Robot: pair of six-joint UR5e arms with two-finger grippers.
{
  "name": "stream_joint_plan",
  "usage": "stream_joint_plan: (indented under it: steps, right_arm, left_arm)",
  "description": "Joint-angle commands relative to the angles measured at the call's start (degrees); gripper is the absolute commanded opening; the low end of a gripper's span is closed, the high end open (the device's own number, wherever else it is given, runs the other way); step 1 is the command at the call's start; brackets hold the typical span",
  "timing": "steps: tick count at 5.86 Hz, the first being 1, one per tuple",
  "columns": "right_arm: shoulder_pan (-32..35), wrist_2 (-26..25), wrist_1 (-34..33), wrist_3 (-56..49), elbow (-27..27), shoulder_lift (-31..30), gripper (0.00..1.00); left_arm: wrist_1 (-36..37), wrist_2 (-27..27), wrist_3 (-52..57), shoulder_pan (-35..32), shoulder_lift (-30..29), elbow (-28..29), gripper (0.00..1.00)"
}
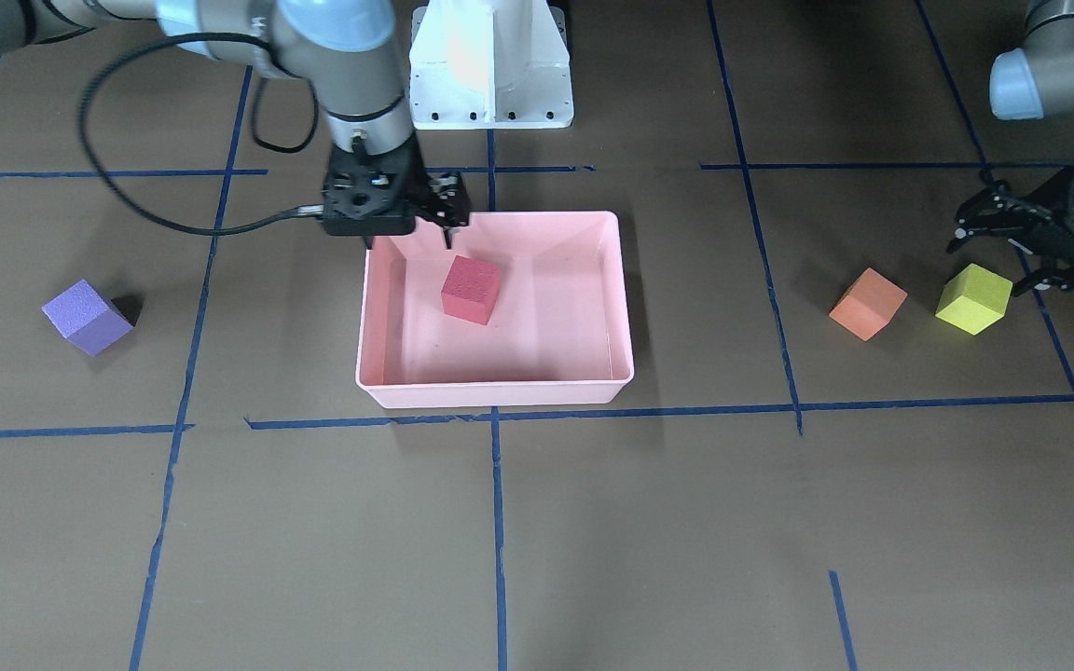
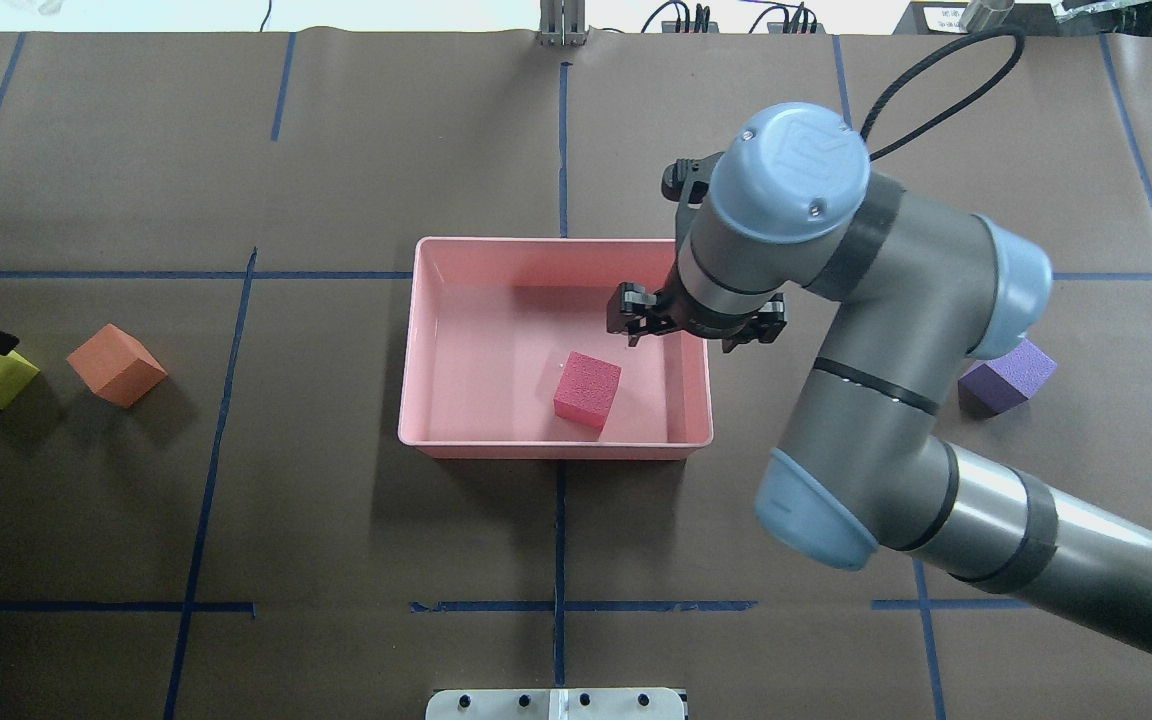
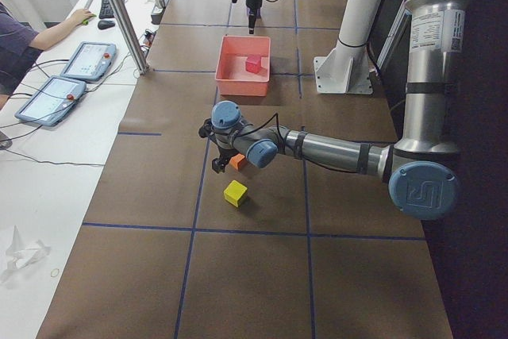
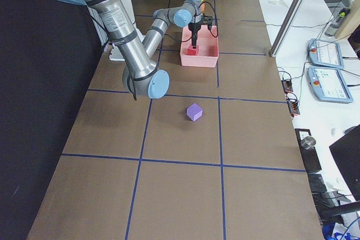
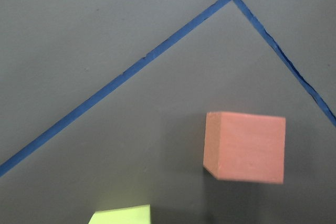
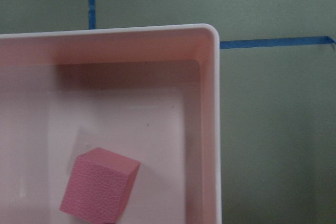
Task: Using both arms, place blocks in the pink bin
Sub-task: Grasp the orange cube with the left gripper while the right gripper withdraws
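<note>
The pink bin [image 1: 500, 396] sits mid-table, and the red block [image 1: 471, 290] lies inside it, also seen in the right wrist view [image 6: 100, 187]. My right gripper [image 1: 409, 240] hangs open and empty above the bin's wall nearest the purple block, beside the red block. The purple block [image 1: 87, 317] rests on the table outside the bin on my right. The orange block [image 1: 868, 303] and the yellow-green block [image 1: 973, 298] lie together on my left. My left gripper [image 1: 984, 268] is open just above the yellow-green block; both blocks show in its wrist view [image 5: 245, 146].
The white pedestal base [image 1: 490, 65] stands behind the bin. Blue tape lines [image 1: 496, 522] grid the brown table. A side table with tablets [image 3: 87, 61] and an operator runs along the edge opposite the pedestal.
</note>
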Motion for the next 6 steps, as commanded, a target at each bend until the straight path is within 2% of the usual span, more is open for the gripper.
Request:
stream_joint_plan:
  steps: [1,3,5,6]
  right_arm:
    - [1.6,1.3,-0.3,-2.1,1.3,-1.9,1.00]
    - [1.6,1.3,-0.3,-2.1,1.4,-2.3,1.00]
    - [1.6,1.2,-0.1,-2.1,1.6,-3.0,1.00]
    - [1.7,1.2,-0.1,-2.1,1.9,-3.0,1.00]
  left_arm:
    - [-4.5,3.5,-9.8,6.5,-1.8,1.0,1.00]
    - [-5.0,4.8,-10.6,10.0,-2.2,2.5,1.00]
    - [-6.2,5.2,-10.6,11.3,-4.3,6.3,1.00]
    - [-6.2,5.2,-10.7,11.3,-4.6,6.4,0.83]
